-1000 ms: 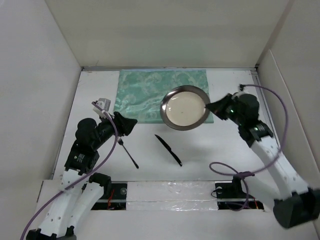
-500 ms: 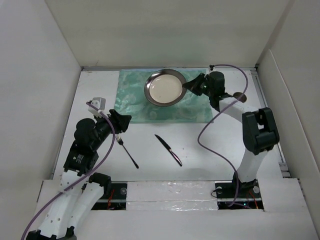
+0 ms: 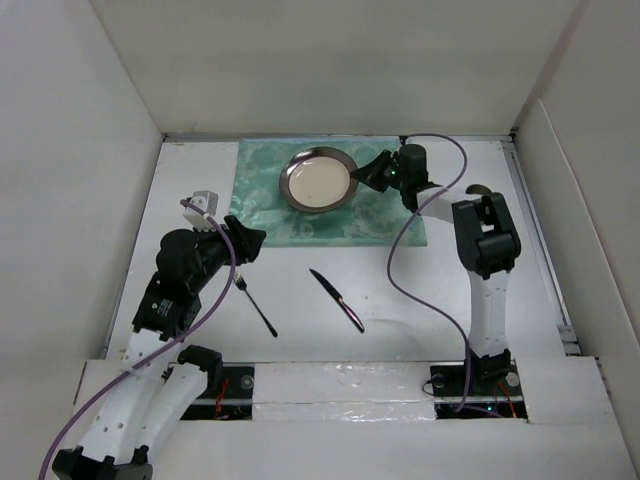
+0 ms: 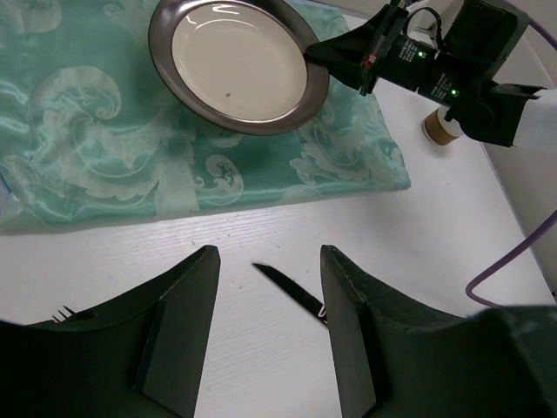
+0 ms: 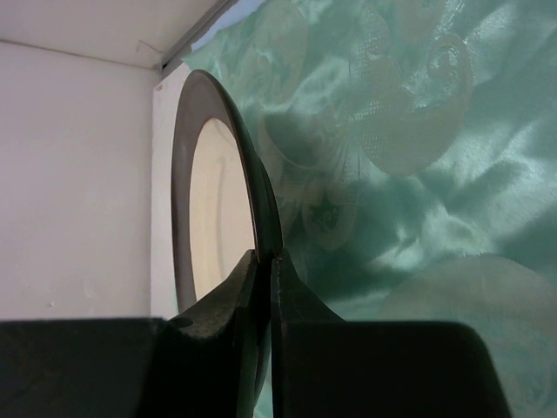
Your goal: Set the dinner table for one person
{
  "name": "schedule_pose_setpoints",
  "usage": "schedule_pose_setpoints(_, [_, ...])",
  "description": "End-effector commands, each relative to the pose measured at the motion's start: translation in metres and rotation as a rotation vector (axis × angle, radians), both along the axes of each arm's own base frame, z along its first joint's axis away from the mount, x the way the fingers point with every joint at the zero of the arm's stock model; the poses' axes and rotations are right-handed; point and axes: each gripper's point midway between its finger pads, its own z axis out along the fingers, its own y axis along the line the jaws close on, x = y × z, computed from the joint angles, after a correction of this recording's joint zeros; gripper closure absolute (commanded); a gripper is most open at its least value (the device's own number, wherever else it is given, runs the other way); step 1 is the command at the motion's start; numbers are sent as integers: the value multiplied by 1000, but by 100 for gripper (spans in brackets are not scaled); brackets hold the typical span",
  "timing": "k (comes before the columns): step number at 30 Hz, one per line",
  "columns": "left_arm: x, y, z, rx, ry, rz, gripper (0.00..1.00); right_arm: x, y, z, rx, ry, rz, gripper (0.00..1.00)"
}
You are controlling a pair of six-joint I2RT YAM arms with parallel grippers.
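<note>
My right jaws were clamped on the rim of the plate [image 3: 318, 183] over the green placemat [image 3: 262, 215], in the upper middle of the frame on the white counter [image 3: 420, 290], while my left jaws stood wide and empty, and fork [image 3: 256, 306] and knife [image 3: 336, 299] lay unplaced at mid-frame.

Top cam high, looks down on whole counter [image 3: 400, 290]; L wrist mid-range, R wrist v. close; all share plate [image 3: 318, 181].

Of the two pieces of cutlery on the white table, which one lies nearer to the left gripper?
The fork, on the left: its tines lie right beside the left gripper. The dark knife lies farther to the right.
</note>
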Motion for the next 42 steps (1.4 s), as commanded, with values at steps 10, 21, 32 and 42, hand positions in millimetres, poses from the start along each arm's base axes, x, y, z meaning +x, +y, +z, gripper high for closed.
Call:
schedule_pose_setpoints(10, [4, -2, 21, -8, -58, -12, 53, 18, 26, 53, 173, -150, 47, 100])
schedule_pose_setpoints(21, [3, -4, 21, -15, -58, -25, 53, 15, -6, 34, -29, -101, -32, 35])
schedule_pose_setpoints(32, [-1, -6, 24, -21, -71, -41, 58, -37, -62, 58, -322, -181, -84, 91])
schedule_pose_setpoints(42, [-2, -9, 24, -21, -64, -61, 100, -104, -236, 93, -737, -116, -543, 99])
